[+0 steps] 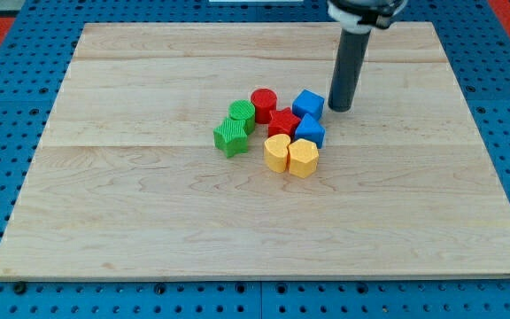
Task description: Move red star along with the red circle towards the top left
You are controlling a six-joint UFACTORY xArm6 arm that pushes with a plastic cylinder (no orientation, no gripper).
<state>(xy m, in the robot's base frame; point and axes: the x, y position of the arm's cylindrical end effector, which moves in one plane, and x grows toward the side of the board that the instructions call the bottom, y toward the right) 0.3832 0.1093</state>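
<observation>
The red star (282, 121) lies near the middle of the wooden board (149, 195). The red circle (263, 103) touches it at its upper left. My tip (340, 108) rests on the board just right of the blue cube (308, 104), which sits at the star's upper right. The tip is right of the star and the circle, with the blue cube between. A second blue block (310, 130) sits at the star's lower right.
Two green blocks (242, 115) (230, 136) sit left of the red pair. Two yellow blocks (277, 152) (303, 158) lie just below the star. A blue pegboard (7, 106) surrounds the board.
</observation>
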